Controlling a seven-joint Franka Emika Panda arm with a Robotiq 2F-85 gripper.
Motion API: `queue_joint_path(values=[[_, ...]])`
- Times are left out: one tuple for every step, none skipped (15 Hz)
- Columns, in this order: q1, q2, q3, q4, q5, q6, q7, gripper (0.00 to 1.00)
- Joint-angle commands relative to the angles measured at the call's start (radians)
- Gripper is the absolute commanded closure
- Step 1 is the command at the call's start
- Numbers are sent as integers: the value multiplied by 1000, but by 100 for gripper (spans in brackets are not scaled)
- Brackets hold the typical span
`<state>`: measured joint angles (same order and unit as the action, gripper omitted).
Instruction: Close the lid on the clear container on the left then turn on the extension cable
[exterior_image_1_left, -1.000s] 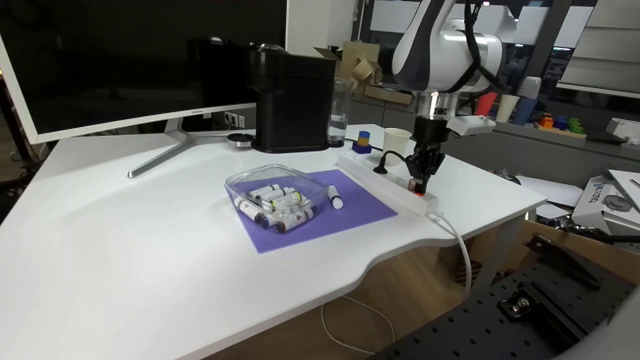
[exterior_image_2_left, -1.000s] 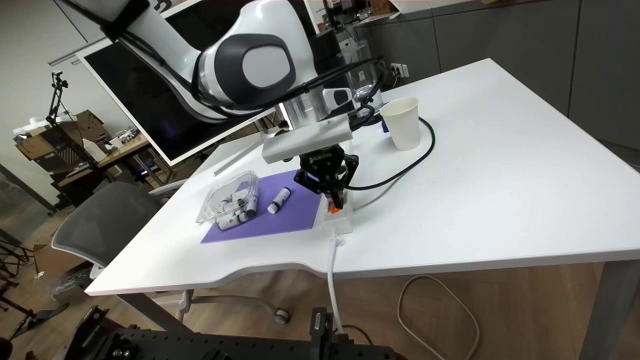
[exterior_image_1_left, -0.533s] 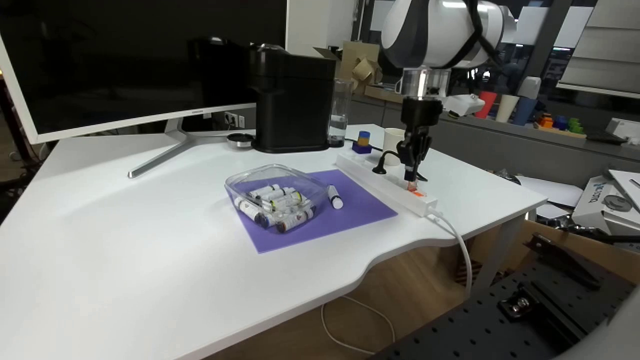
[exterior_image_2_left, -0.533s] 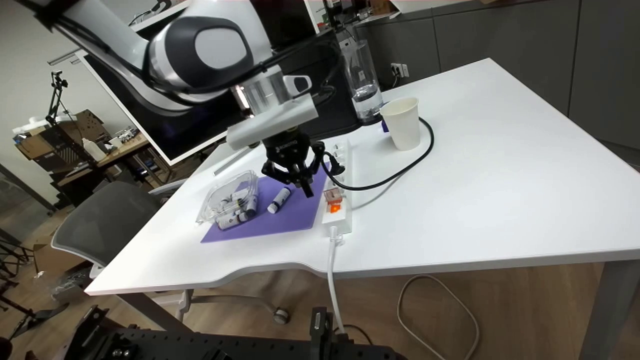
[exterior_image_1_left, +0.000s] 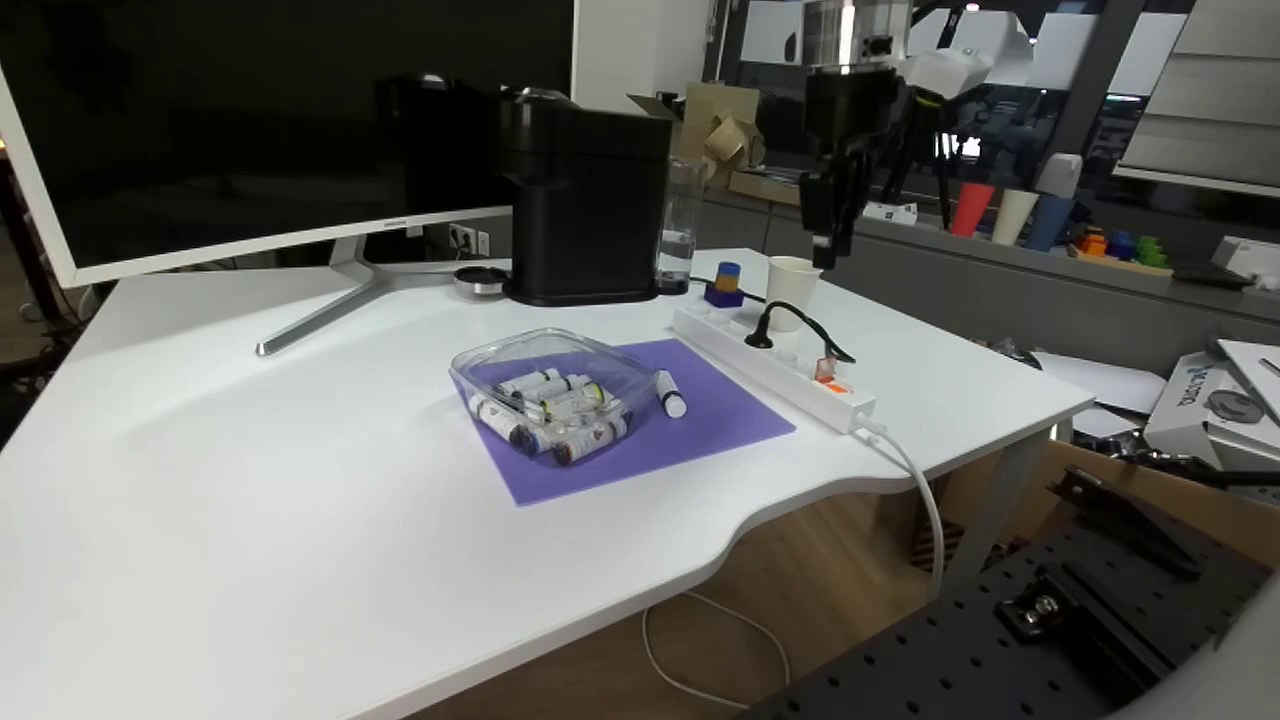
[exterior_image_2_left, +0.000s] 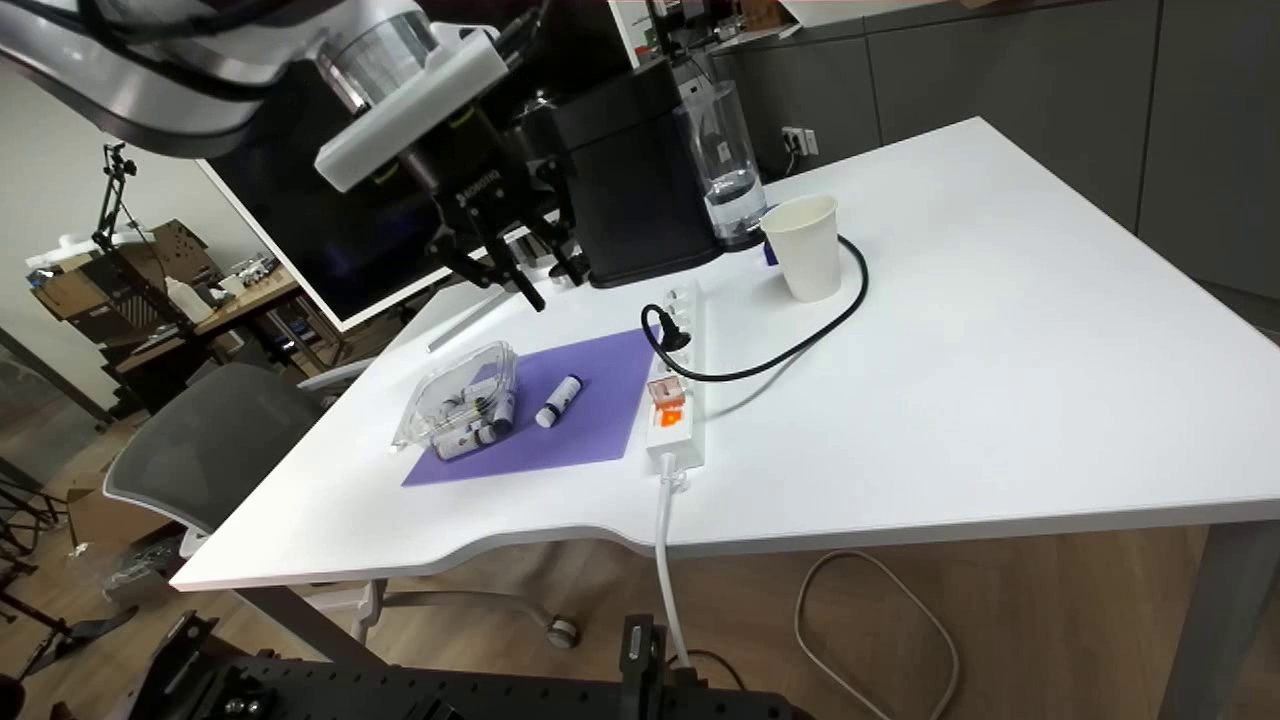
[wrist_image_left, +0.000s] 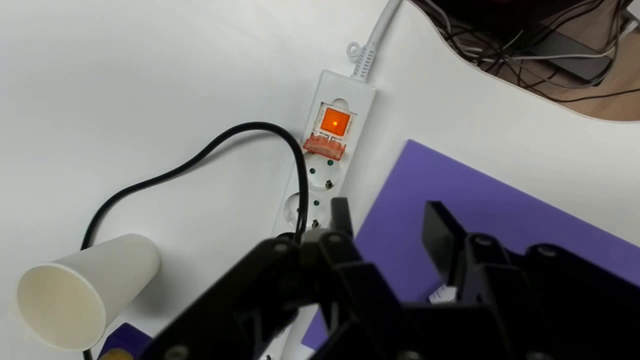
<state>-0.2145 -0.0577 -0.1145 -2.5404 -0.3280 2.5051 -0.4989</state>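
Extension cable on white counter, just beside purple mat; orange switch bright, flip cover raised. Clear container, white tubes inside, on mat at edge opposite cable; can't tell whether closed. Loose tube on mat between. Paper cup across cable from mat. End effector well above mat level, fingers parted with visible gap, gripping nothing.
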Motion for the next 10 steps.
queue_joint_path(values=[[18, -100, -13, -4, -61, -68, 79, 27], [17, -121, -10, -2, -73, -78, 95, 19], [18, -137, -8, 1, -77, -92, 107, 13], [18, -153, -7, 4, -74, -103, 124, 7], [21, -168, -8, 2, -64, -106, 126, 1], [21, -181, -10, -1, -54, -97, 142, 0], [21, -188, -12, -1, -44, -98, 154, 0], [20, -189, -13, 5, -30, -118, 170, 0], [19, -191, -14, 7, -27, -137, 180, 0], [18, -191, -19, 7, -21, -148, 182, 0]])
